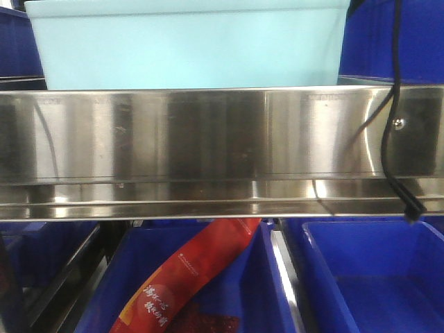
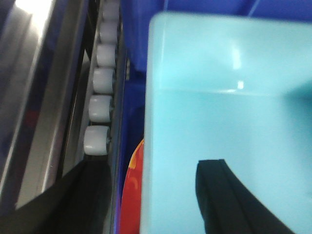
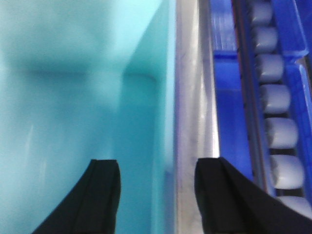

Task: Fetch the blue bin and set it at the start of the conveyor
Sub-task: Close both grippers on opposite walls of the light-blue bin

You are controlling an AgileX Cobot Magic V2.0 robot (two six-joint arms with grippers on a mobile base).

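Note:
The blue bin (image 1: 187, 45), a pale cyan tub, stands on the upper shelf behind a steel rail. In the left wrist view the bin's (image 2: 229, 122) left wall runs between the jaws of my left gripper (image 2: 153, 165). That gripper is open, with one finger (image 2: 219, 195) inside the tub and the other outside. My right gripper (image 3: 158, 163) is open astride the right wall of the bin (image 3: 73, 97), its left finger (image 3: 102, 195) inside and its right finger over the rail. The conveyor start is out of view.
A shiny stainless-steel shelf rail (image 1: 208, 139) crosses the front of the bin. Dark blue bins (image 1: 374, 277) sit beside and below it, one holding a red packet (image 1: 187, 277). White rollers (image 2: 100, 107) line both sides. A black cable (image 1: 392, 139) hangs at the right.

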